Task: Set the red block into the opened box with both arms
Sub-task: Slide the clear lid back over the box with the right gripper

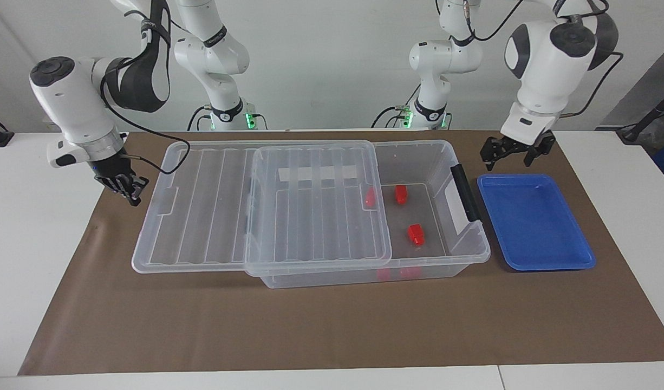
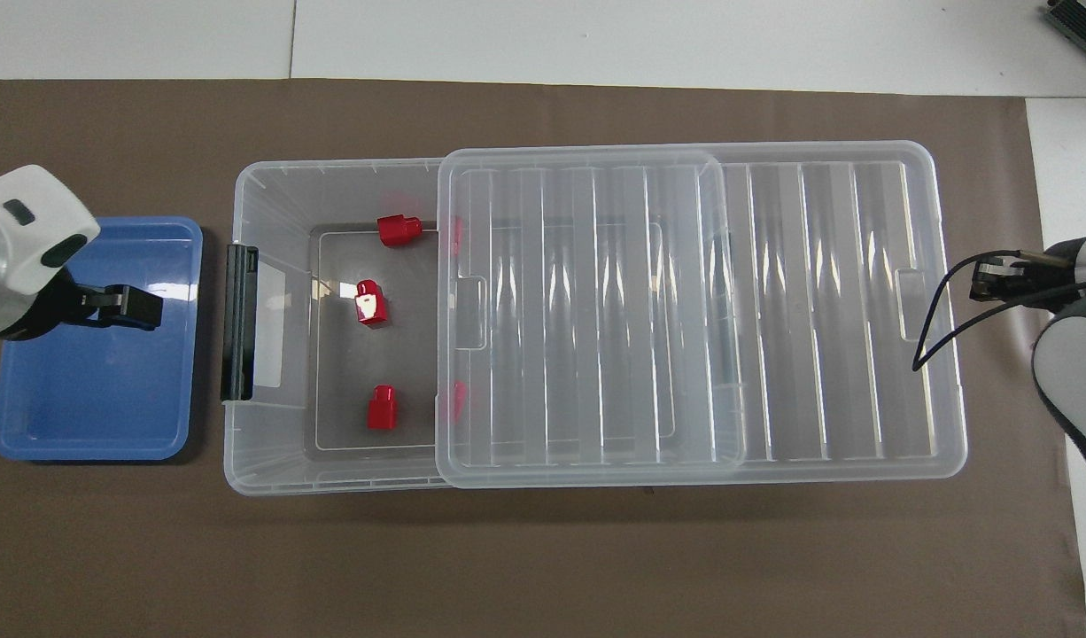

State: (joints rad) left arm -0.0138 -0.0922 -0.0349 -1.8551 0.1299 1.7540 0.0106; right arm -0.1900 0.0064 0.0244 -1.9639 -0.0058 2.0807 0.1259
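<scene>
1. The opened box (image 1: pixel 467 246) sits on the brown mat on the counter (image 1: pixel 18 260), its clear lid (image 1: pixel 267 211) slid toward the right arm's end.
2. A red block (image 1: pixel 401 194) lies inside the box, with more red blocks near it.
3. The left gripper (image 1: pixel 513 154) hangs wide open and empty over the blue tray (image 1: pixel 532 254).
4. The right gripper (image 1: pixel 127 187) is closed tight and empty, up by the lid's end.
</scene>
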